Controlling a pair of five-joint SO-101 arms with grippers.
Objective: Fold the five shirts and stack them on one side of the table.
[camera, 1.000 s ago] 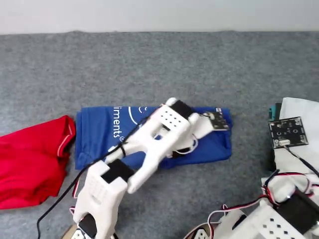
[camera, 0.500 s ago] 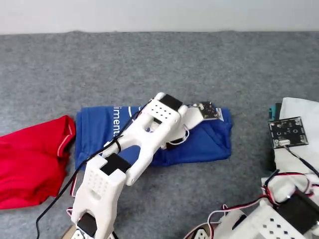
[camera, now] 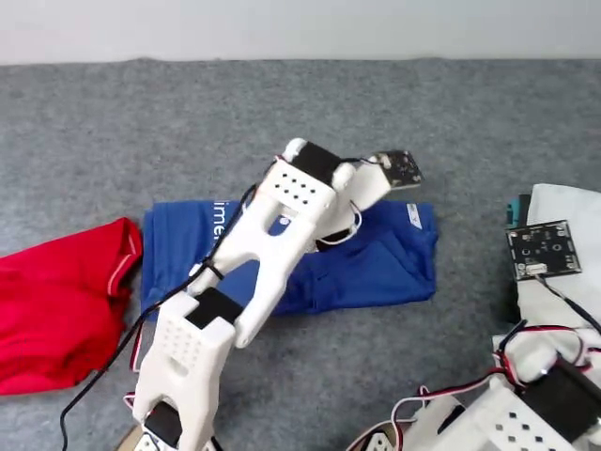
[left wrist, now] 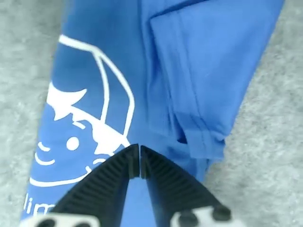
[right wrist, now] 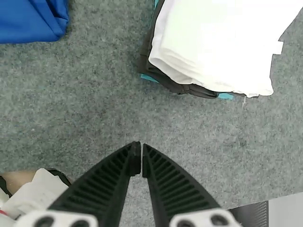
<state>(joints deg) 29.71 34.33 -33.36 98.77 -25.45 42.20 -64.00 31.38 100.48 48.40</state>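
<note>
The left pincer (left wrist: 140, 163), jaws together on nothing, has risen above the folded blue cotton shirt (camera: 385, 268) at the middle of the grey felt bench (camera: 282, 113), drifting toward the far edge. That fold looks done; reaching over to the red shirt on the left seems next.

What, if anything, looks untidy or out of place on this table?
The red shirt lies crumpled and unfolded on the left of the table, far from the folded stack on the right. The blue shirt is folded, but its layers sit uneven at one end.
</note>
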